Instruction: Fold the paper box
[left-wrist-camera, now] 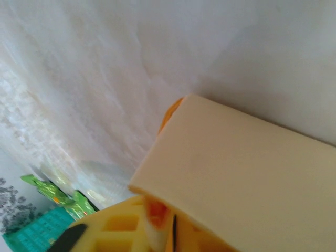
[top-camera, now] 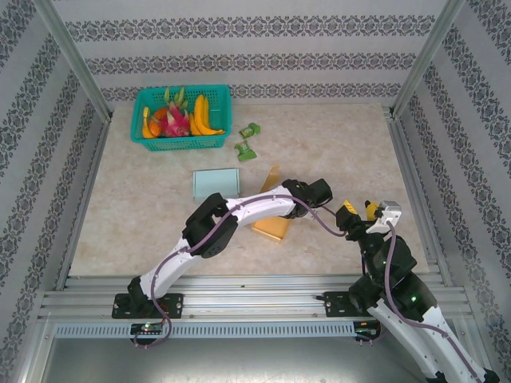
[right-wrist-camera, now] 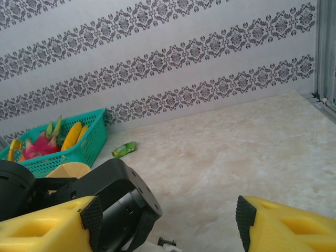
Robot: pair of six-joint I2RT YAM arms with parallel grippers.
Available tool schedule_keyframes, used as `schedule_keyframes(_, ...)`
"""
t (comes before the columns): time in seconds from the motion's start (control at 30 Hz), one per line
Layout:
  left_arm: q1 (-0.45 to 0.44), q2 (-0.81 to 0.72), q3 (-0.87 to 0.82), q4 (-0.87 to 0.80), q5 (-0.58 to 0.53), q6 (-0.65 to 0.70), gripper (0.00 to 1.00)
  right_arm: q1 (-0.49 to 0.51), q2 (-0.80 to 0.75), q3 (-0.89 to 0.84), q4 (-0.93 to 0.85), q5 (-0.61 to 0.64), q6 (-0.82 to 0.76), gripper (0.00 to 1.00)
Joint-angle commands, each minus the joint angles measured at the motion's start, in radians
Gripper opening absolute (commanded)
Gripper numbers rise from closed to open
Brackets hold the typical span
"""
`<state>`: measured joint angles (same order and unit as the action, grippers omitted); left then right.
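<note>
While basket [top-camera: 184, 144] holds fruit [top-camera: 177, 121], paper box [top-camera: 271, 229] apart

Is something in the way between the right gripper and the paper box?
Yes. The left arm is in the way. Its black wrist sits between the open right gripper and the box, close up against the box. The right wrist view shows the same: the box peeks out behind that wrist.

Left arm reaching forward-right, wrist bent down, right pincer [right-wrist-camera: 167, 224] level, jaws wide apart
</note>
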<state>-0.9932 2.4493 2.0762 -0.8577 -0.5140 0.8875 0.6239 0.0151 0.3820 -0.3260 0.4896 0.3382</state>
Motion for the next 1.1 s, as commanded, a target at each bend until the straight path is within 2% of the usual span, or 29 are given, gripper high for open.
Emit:
schedule_keyframes(0.0, -0.009, 0.026, 0.052, 0.012, -0.025, -0.006, 0.27, -0.001, -0.014, -0.006, 0.000, 0.008, 0.005, 0.70)
schedule_keyframes(0.3, -0.017, -0.039, 0.065, 0.003, -0.048, -0.054, 0.36, -0.001, -0.014, -0.011, -0.002, 0.014, -0.001, 0.70)
schedule_keyframes(0.63, -0.038, -0.171, 0.033, -0.026, 0.030, -0.191, 0.39, -0.001, -0.007, -0.015, 0.005, 0.001, -0.008, 0.70)
schedule_keyframes(0.77, -0.036, -0.231, 0.034, -0.040, 0.074, -0.309, 0.40, -0.001, 0.011, -0.015, 0.020, -0.024, -0.016, 0.70)
schedule_keyframes(0.93, -0.032, -0.319, 0.058, -0.103, 0.100, -0.560, 0.44, -0.001, 0.062, 0.000, 0.032, -0.090, -0.028, 0.70)
schedule_keyframes(1.07, -0.025, -0.439, -0.017, -0.129, 0.125, -0.743, 0.46, -0.001, 0.075, -0.002, 0.049, -0.137, -0.030, 0.70)
